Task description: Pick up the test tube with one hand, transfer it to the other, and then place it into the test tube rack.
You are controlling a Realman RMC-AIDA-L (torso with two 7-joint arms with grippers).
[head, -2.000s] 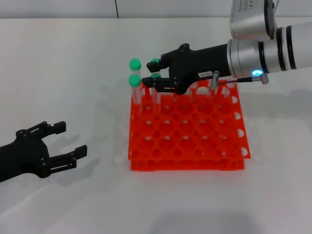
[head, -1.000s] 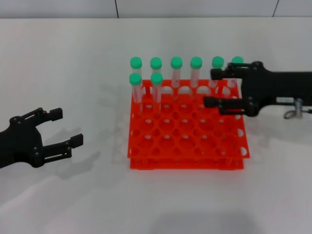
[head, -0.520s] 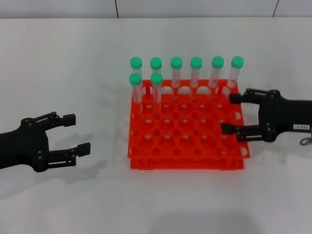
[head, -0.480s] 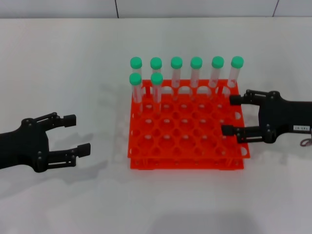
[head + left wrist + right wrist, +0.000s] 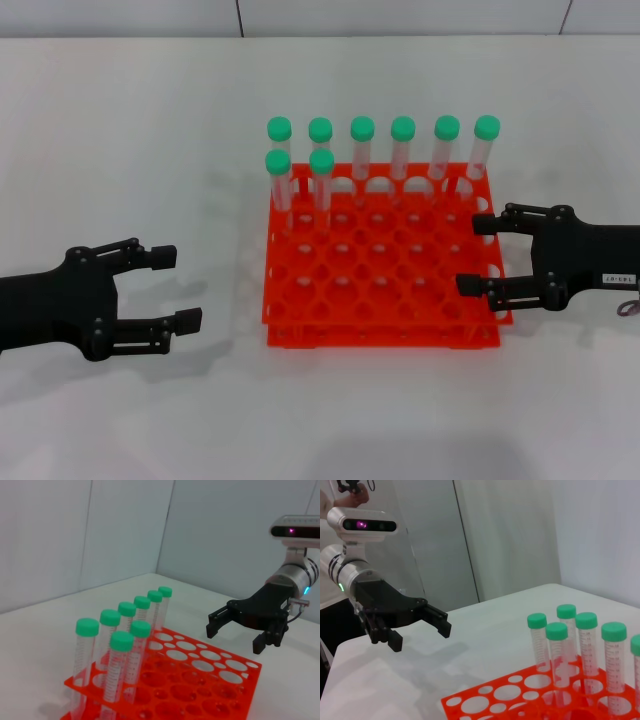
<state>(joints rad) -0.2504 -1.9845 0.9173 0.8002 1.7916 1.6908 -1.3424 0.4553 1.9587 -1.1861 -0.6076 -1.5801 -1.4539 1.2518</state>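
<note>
While head view hides wrists, left wrist view shows right tool [image 5: 246,634] wrist's light.

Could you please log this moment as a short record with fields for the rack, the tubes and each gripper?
rack: test tube rack, orange-red, on the white table
tubes: eight green-capped, upright; six in the back row, two in the next row at its left end
left gripper: jaws open, empty, left of the rack
right gripper: jaws open, empty, at the rack's right edge

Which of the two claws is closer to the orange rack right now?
The right claw is closer: its fingertips overlap the test tube rack's right edge. The left claw hangs open above the table, clearly apart from the rack's left side.
</note>
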